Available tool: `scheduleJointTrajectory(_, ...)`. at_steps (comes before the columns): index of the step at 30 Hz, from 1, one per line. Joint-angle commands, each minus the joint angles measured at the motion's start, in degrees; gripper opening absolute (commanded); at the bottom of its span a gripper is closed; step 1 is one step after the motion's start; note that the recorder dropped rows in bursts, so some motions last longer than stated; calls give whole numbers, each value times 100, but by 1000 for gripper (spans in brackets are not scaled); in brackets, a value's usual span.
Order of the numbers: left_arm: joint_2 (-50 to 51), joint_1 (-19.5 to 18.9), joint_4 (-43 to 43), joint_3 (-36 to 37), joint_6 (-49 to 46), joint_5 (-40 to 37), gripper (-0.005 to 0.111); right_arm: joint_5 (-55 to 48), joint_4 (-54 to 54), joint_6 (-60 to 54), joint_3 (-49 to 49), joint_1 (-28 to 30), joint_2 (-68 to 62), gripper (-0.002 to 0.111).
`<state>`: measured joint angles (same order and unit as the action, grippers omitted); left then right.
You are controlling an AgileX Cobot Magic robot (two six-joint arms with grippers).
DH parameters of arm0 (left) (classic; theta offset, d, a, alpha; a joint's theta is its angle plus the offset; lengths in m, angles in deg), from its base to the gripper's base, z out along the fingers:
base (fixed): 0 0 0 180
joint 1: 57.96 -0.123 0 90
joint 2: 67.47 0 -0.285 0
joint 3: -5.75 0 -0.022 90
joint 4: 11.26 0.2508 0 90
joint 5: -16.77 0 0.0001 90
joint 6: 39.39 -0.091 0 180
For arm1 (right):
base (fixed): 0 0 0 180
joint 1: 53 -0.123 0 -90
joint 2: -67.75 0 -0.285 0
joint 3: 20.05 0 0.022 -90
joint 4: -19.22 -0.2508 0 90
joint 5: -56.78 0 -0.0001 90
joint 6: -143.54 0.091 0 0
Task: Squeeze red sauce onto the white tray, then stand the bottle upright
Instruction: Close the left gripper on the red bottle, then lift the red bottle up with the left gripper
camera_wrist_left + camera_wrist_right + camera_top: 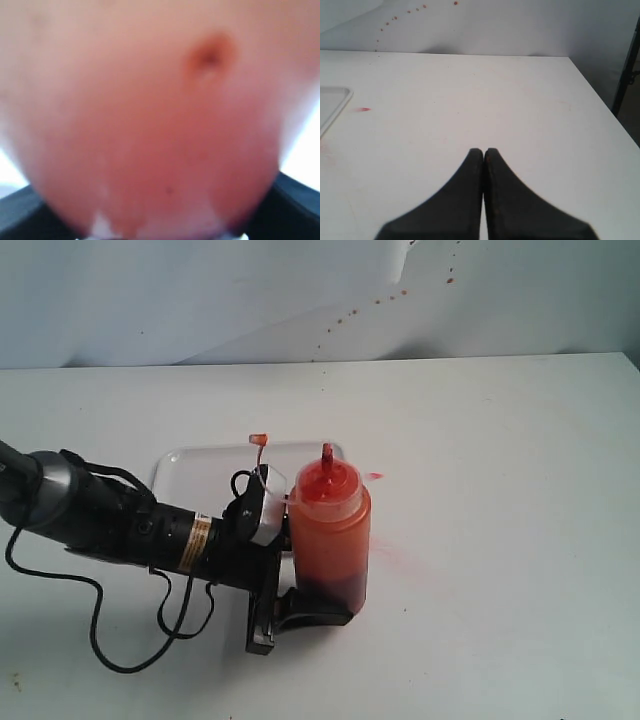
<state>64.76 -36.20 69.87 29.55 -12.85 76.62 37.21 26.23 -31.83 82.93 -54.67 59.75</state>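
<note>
The bottle (330,540) is held upright and moving, just in front of the white tray (190,462). It is translucent orange-red and darker at the base, and its red nozzle (326,452) points up. Its tethered cap (258,440) hangs off to the left. My left gripper (322,585) comes in from the left and is shut on the bottle's lower body. Up close the bottle (150,125) fills the left wrist view, with a dark finger (20,210) at each side. No red sauce drops show on the visible tray; the arm and bottle hide much of it. My right gripper (484,151) is shut, empty, above bare table.
A small red fleck (375,476) and a faint pink smear (392,555) mark the table right of the bottle. The left arm's black cable (130,645) loops over the table front left. Reddish spots dot the back wall (350,315). A tray corner (332,100) shows in the right wrist view.
</note>
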Motion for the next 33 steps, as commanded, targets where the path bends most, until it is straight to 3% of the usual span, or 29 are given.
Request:
scheduleJointTrajectory(1, -581, -148, 181, -28, 539, 322, 0, 43, 32, 17, -19, -20, 21, 0)
scheduleJointTrajectory(8, -1241, -766, 19, -28, 642, 239, 0, 43, 32, 17, -19, -20, 21, 0)
scheduleJointTrajectory(13, -1410, -1392, -235, -17, 813, -464, 0, 43, 32, 17, -19, -20, 21, 0)
scheduleJointTrajectory(18, -1410, -1779, -1084, -17, 797, -1574, 0, 43, 32, 17, -19, -20, 21, 0)
scheduleJointTrajectory(23, -1410, -1784, -2334, -17, 44, -2798, 0, 43, 32, 17, -19, -20, 21, 0)
scheduleJointTrajectory(33, -1410, -1784, -4101, -17, -1912, -3683, 0, 43, 32, 17, -19, -20, 21, 0)
